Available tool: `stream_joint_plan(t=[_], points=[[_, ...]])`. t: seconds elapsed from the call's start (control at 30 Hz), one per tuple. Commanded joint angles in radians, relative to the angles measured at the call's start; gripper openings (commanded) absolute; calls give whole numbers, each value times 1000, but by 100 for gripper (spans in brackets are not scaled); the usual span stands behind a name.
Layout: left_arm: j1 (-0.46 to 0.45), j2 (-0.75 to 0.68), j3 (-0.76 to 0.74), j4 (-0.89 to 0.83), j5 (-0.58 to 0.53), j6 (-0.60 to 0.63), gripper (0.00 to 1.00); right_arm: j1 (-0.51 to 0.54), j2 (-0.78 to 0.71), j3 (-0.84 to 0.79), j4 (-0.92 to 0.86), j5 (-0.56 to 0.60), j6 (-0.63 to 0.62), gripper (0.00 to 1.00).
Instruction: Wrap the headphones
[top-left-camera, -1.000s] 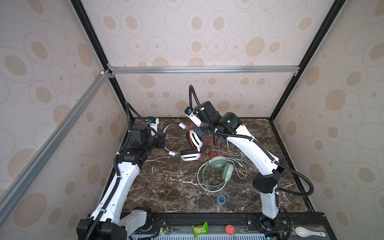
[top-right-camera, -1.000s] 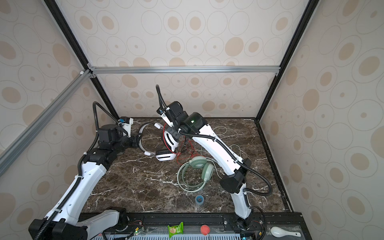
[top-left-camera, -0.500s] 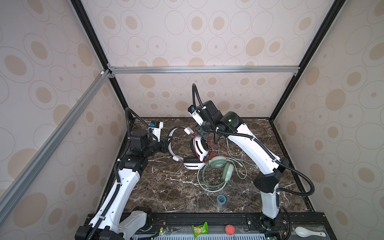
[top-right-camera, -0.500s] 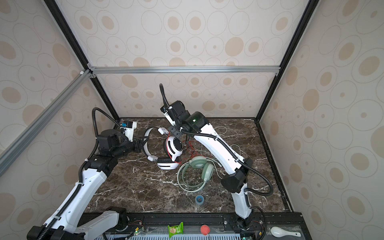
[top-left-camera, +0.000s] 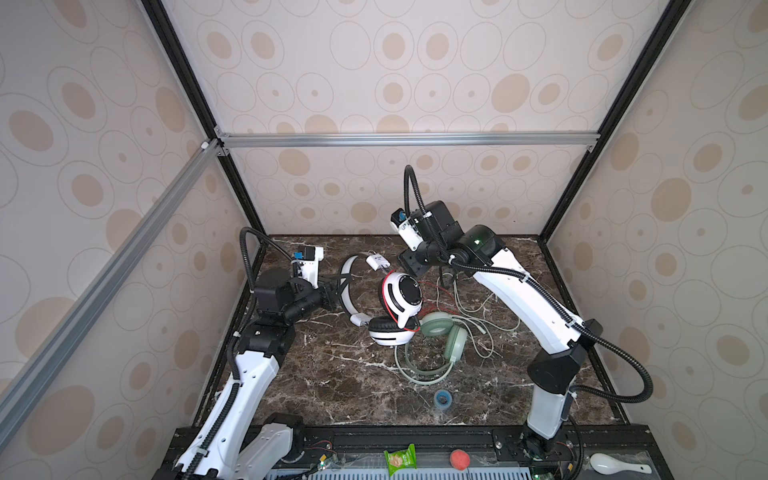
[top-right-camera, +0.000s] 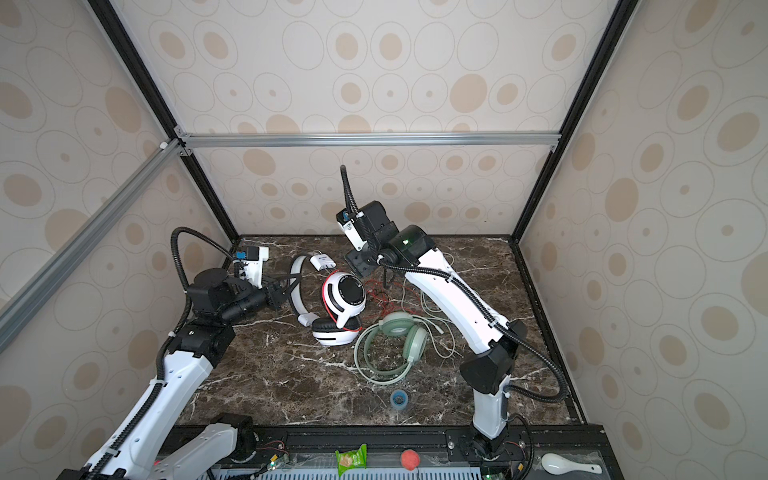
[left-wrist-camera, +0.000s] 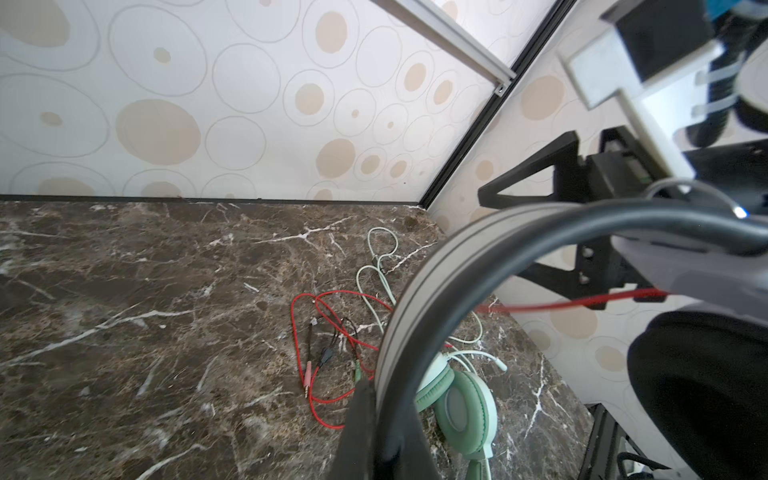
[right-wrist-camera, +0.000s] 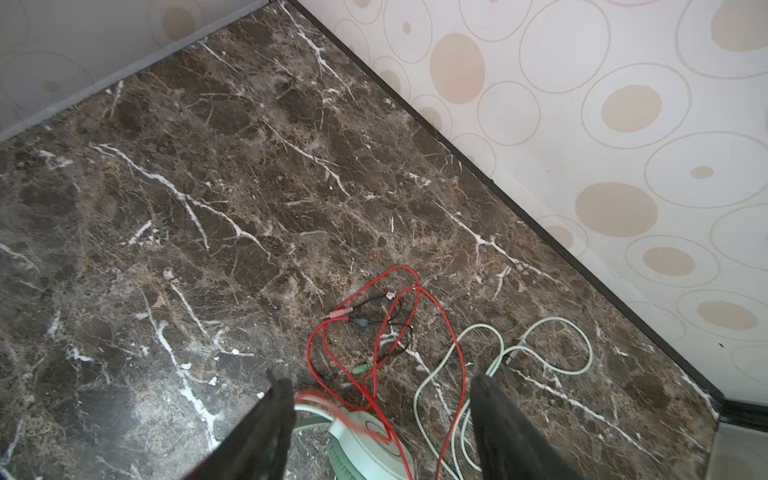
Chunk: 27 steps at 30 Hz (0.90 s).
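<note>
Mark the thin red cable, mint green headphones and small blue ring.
thin red cable (right-wrist-camera: 399, 269): right wrist view, loop's top
mint green headphones (top-left-camera: 436, 327): a top view, upper ear cup
small blue ring (top-left-camera: 444, 407): a top view, near rim

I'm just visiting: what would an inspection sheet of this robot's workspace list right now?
Surface: dark marble tabletop, no spills seen.
Job's things: white-and-black headphones held by the headband; mint green headphones lying flat.
Clutter: blue tape roll; snack packet, red ball, white spoon at front edge.
Grippers: left gripper shut on that headband; right gripper open, empty.
Cables: red cable and pale green cable loose, unwrapped.
Surroundings: circle-patterned walls, aluminium bar.
</note>
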Motion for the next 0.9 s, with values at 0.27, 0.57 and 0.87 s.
stream_joint_plan(t=[0.27,0.57,0.87], points=[[-5,-31,48,223,65,-194,0,-98,-225,-334,344,-281,128,77],[-5,-15,152,185,0,-242,0,-122,-341,-606,556,-425,68,83],[-5,30,293,93,-66,-280,0,-146,-372,-738,702,-560,113,84]])
